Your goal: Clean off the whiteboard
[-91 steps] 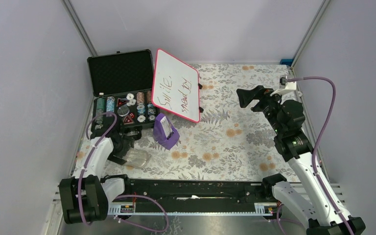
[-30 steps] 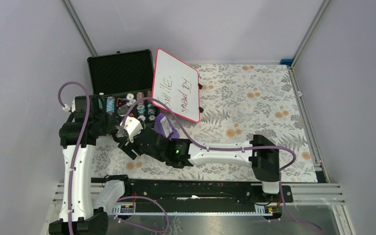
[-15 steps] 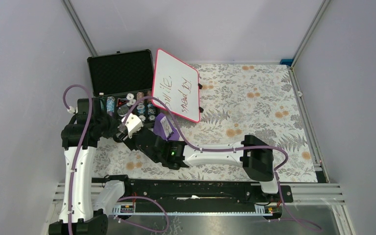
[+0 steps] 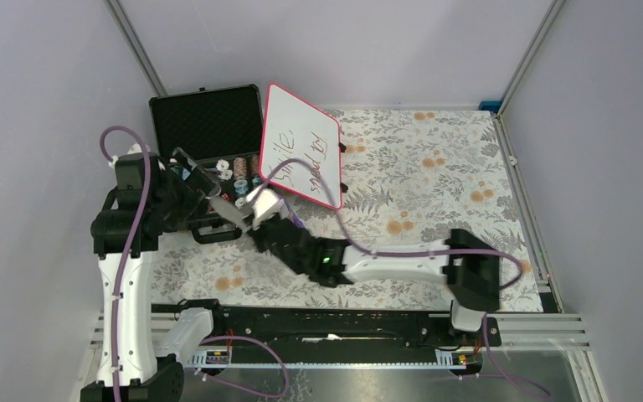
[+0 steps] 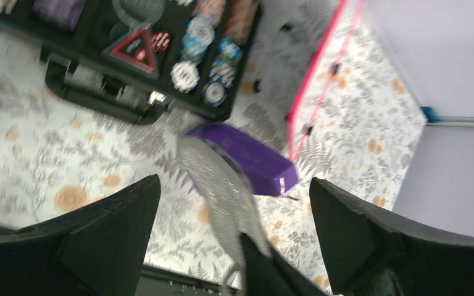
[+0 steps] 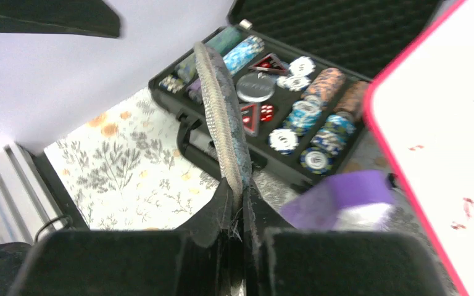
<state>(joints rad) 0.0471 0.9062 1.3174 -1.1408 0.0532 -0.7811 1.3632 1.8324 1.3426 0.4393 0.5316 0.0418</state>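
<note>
The whiteboard [image 4: 301, 155], white with a red-pink rim and dark handwriting, stands tilted at the back left beside the black case; its rim also shows in the right wrist view [image 6: 444, 154] and left wrist view [image 5: 321, 80]. A grey cloth [image 6: 222, 117] hangs pinched in my right gripper [image 6: 242, 191], which is shut on it. My right gripper [image 4: 239, 216] reaches across to the left, in front of the case. My left gripper [image 5: 233, 182] is open, its fingers wide on either side of the cloth [image 5: 222, 185] without touching it. In the top view the left gripper [image 4: 205, 188] sits over the case's front.
An open black foam-lined case [image 4: 205, 126] holds several poker chips and dice [image 6: 296, 117] in its lower half. A purple box [image 5: 253, 157] lies on the floral mat [image 4: 435, 184] just below the whiteboard, partly hidden by my right arm. Walls enclose the left, back and right.
The left gripper has opened and let go of the cloth, and the right gripper has shut on it. The left gripper has moved up, and the right gripper has moved down and across toward the case and whiteboard.
</note>
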